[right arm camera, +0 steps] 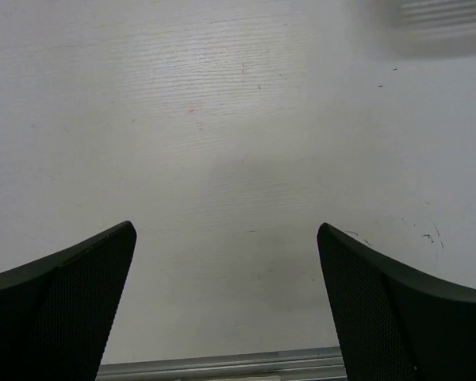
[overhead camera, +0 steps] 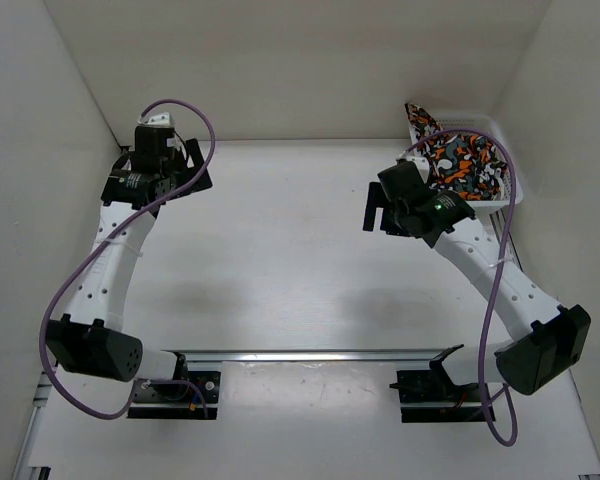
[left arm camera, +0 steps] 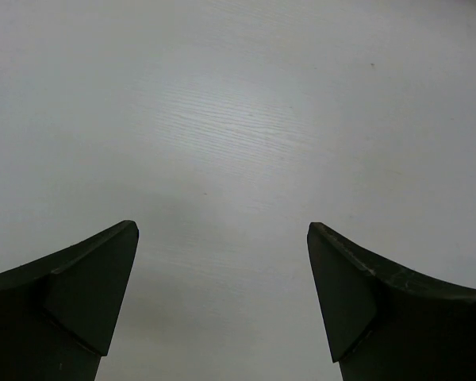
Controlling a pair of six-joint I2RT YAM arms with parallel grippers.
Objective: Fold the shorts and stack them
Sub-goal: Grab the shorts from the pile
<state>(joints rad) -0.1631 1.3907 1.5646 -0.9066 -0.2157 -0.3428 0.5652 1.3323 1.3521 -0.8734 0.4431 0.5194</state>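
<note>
Shorts (overhead camera: 462, 163) bunched in white basket (overhead camera: 516, 190) at far right corner of table (overhead camera: 280, 250). Left gripper (left arm camera: 222, 228) spread wide, holding nothing, over table. Right gripper (right arm camera: 226, 228) also wide, holding nothing, near basket.

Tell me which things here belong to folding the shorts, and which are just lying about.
For the job:
shorts
left end effector, open and empty
right end effector, open and empty

Just lying about:
white basket, holding the shorts
metal rail
</note>
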